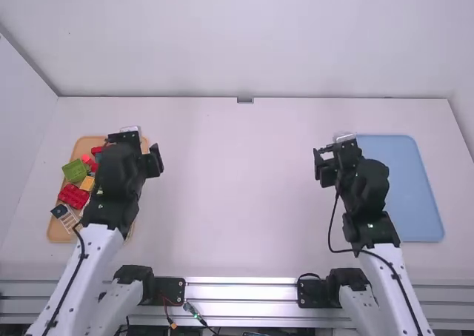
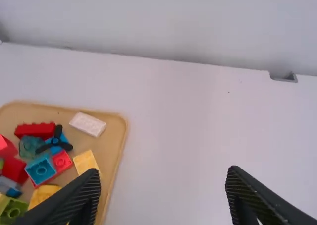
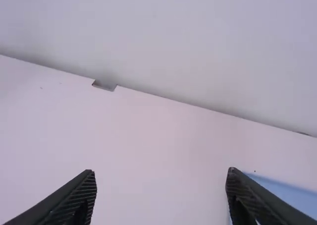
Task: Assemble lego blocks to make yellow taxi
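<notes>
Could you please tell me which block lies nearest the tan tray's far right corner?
The white plastic block, clear of the coloured plastic blocks beside it.

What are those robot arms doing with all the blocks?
Nobody is handling the blocks right now. The left gripper is open and empty near the wooden-coloured tray, where the blocks lie in a jumble, including a yellow block and a red block. The right gripper, also open and empty, is by the blue board. The job is a yellow taxi, but no taxi can be seen yet.
</notes>
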